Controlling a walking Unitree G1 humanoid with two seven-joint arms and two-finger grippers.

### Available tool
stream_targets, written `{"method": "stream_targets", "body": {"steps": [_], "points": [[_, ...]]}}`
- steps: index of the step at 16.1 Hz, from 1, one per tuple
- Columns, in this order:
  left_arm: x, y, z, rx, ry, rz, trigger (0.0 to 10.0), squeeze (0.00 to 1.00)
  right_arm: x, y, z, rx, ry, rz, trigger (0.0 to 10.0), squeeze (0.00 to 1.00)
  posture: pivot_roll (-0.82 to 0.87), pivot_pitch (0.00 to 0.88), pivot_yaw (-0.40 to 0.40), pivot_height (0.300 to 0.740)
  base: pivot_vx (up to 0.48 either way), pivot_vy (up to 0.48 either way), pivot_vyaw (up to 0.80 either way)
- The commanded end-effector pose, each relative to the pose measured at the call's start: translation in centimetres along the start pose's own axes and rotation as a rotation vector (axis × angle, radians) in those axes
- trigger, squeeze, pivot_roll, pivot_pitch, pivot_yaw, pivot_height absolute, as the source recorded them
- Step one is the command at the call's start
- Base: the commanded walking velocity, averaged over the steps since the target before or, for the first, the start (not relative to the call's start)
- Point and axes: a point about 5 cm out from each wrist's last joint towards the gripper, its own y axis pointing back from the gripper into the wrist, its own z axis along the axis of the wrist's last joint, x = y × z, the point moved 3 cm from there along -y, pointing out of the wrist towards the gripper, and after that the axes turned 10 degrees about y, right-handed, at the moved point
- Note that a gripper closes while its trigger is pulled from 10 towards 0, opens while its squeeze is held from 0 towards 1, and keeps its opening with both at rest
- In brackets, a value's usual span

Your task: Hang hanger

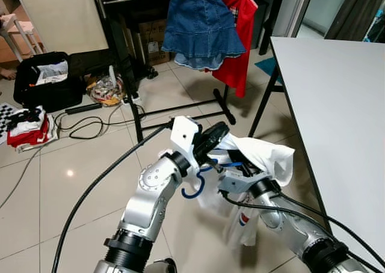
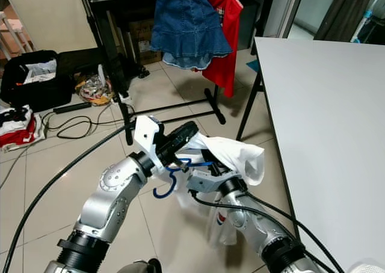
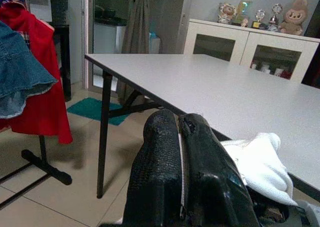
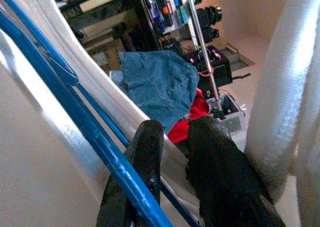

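Note:
A blue hanger (image 1: 194,187) carrying a white shirt (image 1: 264,156) hangs low in front of me between both arms, its hook curling down. My right gripper (image 4: 175,129) is partly open at the hanger's blue wire (image 4: 95,132), with shirt cloth around it. My left gripper (image 1: 218,131) lies shut against the shirt by the hanger's neck; in the left wrist view its fingers (image 3: 160,152) are pressed together. The black clothes rack (image 1: 180,112) stands ahead with a denim skirt (image 1: 201,26) and a red garment (image 1: 240,41) on it.
A grey table (image 1: 337,104) runs along my right, its black legs (image 1: 261,107) near the rack's foot. At the left on the tiled floor are an open black suitcase (image 1: 45,80), folded clothes (image 1: 24,128) and cables (image 1: 90,125).

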Motion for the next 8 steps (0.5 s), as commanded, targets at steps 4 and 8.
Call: {"method": "stream_targets", "body": {"steps": [4,8], "points": [[1.0,0.5,0.2,-0.027,-0.024,0.069,10.0,0.0,-1.8,-0.3,-1.6,0.054,0.041,-0.088,10.0,0.0,0.07,0.083,0.036,0.74,0.0,0.0,0.0],[0.7,0.4,0.3,-0.035,-0.076,0.052,10.0,0.0,-2.3,-0.5,-1.4,0.056,0.049,-0.125,10.0,0.0,0.07,0.079,0.039,0.74,0.0,0.0,0.0]]}}
